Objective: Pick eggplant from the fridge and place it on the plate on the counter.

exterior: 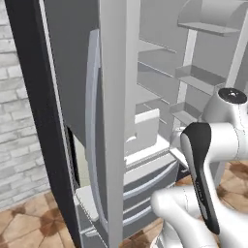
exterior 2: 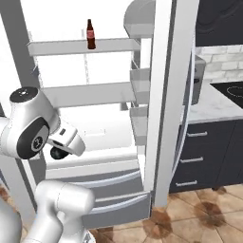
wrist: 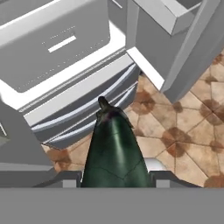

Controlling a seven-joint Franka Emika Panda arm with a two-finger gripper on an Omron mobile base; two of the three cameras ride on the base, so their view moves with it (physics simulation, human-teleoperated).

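In the hand view my gripper (wrist: 114,177) is shut on the eggplant (wrist: 113,148), a dark green, glossy body whose stem end points away from the hand. It hangs in the air over the tiled floor, just in front of the open fridge (wrist: 57,48) and its lower drawers. The pale shelves of the fridge (exterior 2: 85,95) stand behind my arm, and the fridge (exterior: 150,145) interior lies past a door seen edge-on. The white marble counter (exterior 2: 209,107) lies to the right, beyond the right-hand fridge door. The plate is out of view.
A brown bottle (exterior 2: 90,34) stands on the fridge's top shelf. The open left door with its curved silver handle (exterior: 92,121) stands close on the left. A black cooktop (exterior 2: 232,90) sits in the counter over black drawers (exterior 2: 194,156). Brown tiles (wrist: 183,131) cover the floor.
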